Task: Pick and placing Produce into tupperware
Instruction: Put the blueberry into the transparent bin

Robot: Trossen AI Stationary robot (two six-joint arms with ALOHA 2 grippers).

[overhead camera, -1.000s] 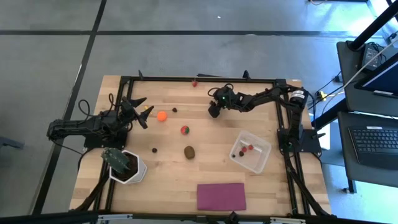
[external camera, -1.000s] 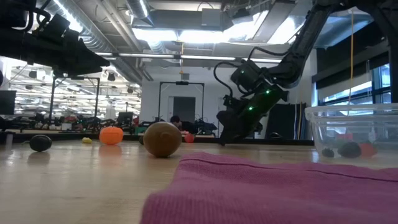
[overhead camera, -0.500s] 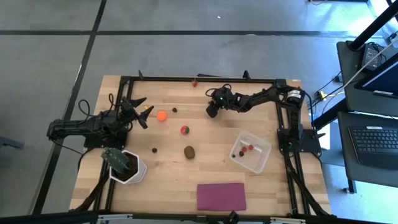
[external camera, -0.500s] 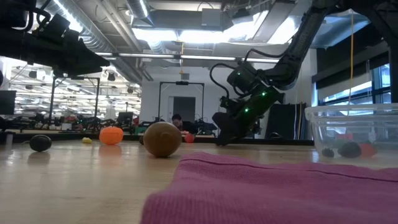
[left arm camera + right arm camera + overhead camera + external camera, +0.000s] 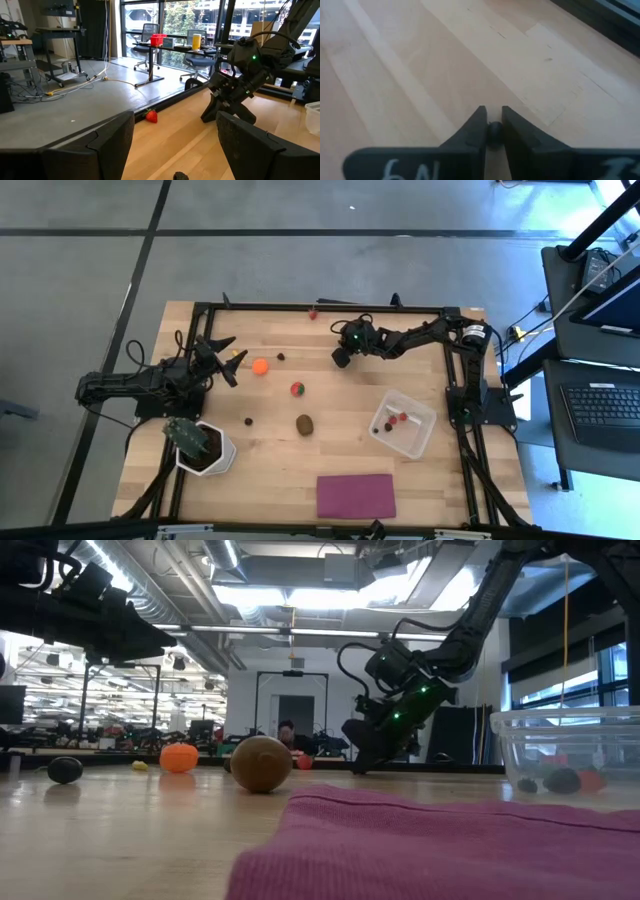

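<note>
My right gripper (image 5: 341,360) is down at the far middle of the table, shut on a small dark berry (image 5: 494,134). My left gripper (image 5: 225,365) waits open at the left, next to a yellow bit (image 5: 238,356). Loose on the wood lie an orange ball (image 5: 260,366), a red-and-green piece (image 5: 297,389), a brown oval (image 5: 304,423), two more dark berries (image 5: 248,421) (image 5: 281,357) and a red strawberry (image 5: 312,313) at the far edge. The clear tupperware (image 5: 418,432) at the right holds small red and dark pieces. My right gripper pinches the dark berry's two sides (image 5: 494,131) between the very ends of its two fingers (image 5: 476,127). The fingers slant down from the table's right side. The fingertips are at the tabletop (image 5: 362,766); whether the berry still rests on the wood, I cannot tell.
A green plant in a white pot (image 5: 203,448) stands at the near left, close to my left arm. A flat magenta cloth (image 5: 356,495) lies at the near edge. A black frame (image 5: 330,306) runs around the table. Bare wood lies between the brown oval and the tupperware.
My right gripper has stayed in place, low at the tabletop, and has shut on the dark berry.
</note>
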